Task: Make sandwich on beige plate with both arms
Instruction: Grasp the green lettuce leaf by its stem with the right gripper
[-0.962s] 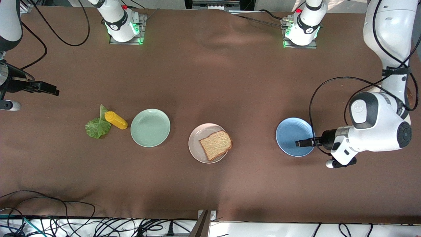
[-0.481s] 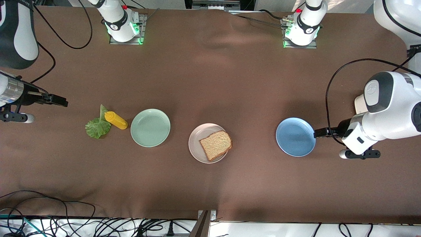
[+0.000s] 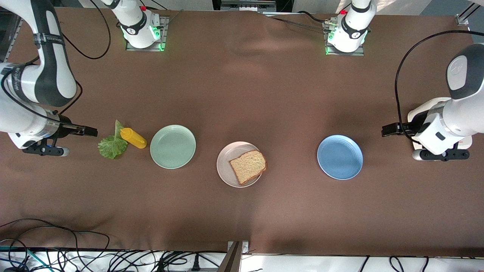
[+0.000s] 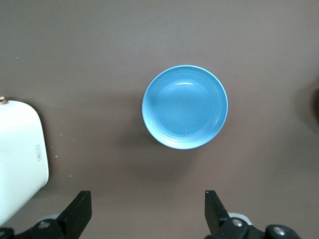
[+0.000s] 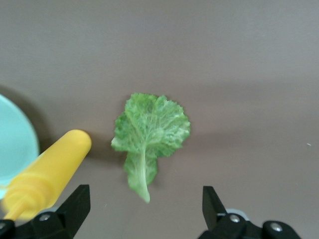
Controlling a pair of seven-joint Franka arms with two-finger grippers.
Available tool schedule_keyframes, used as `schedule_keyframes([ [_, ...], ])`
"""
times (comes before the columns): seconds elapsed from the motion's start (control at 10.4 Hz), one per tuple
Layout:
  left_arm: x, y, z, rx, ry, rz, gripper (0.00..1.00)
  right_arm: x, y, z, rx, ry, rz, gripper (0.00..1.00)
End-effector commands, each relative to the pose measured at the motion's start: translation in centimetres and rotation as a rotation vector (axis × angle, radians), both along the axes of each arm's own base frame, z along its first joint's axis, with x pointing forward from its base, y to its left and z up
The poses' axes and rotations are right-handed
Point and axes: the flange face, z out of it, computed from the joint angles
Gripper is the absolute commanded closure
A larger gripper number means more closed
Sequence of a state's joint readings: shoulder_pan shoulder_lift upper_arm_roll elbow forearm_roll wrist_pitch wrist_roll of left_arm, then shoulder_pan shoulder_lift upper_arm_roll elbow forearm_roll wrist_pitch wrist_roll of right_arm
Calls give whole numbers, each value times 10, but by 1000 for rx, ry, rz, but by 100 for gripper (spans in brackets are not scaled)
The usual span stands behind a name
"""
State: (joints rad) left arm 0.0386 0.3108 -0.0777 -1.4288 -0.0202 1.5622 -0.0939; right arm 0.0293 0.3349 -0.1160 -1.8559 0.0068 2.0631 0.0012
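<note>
A: How far along is the sandwich?

B: Barely begun, I'd say. One bread slice (image 3: 248, 166) lies on the beige plate (image 3: 225, 170); the lettuce leaf (image 3: 112, 145) is on the table (image 3: 242, 94), at nine o'clock of the plate, close to the yellow bottle (image 3: 133, 138). Leaf and top slice remain; I see no second slice.

A: The hands?

B: Right hand (image 3: 90, 132) open, empty, just beside the leaf. Left hand (image 3: 385, 130) open, empty, near the blue plate (image 3: 340, 157).

A: Counts?

B: Three plates with the green plate (image 3: 172, 146), one slice, one leaf, one bottle.
</note>
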Motion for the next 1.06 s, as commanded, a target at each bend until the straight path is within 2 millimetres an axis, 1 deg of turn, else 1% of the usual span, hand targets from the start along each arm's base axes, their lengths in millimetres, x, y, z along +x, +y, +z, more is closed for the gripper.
schedule_keyframes([
  [0.0, -35, 8, 11, 41, 24, 17, 0, -19, 5, -34, 15, -15, 10, 0],
  [0.1, -45, 10, 13, 43, 27, 19, 0, -22, 4, -53, 13, -9, 17, 0],
  [0.29, -51, 11, 26, 44, 16, 10, 0, -35, 9, -83, 11, -28, 24, 0],
  [0.48, -53, 8, 26, 62, 29, -3, 0, -39, 13, -99, 13, -8, 31, 0],
  [0.58, -55, -6, 29, 138, 29, -56, 0, -39, 13, -107, 11, -7, 32, 0],
  [0.67, -60, -25, 31, 165, 38, -94, 0, -39, 13, -113, 11, -3, 33, 0],
  [0.77, -61, -23, 32, 164, 39, -87, 0, -40, 13, -116, 11, 1, 33, 0],
  [0.96, -62, -30, 31, 164, 40, -84, 0, -40, 16, -132, 8, 1, 37, 0],
])
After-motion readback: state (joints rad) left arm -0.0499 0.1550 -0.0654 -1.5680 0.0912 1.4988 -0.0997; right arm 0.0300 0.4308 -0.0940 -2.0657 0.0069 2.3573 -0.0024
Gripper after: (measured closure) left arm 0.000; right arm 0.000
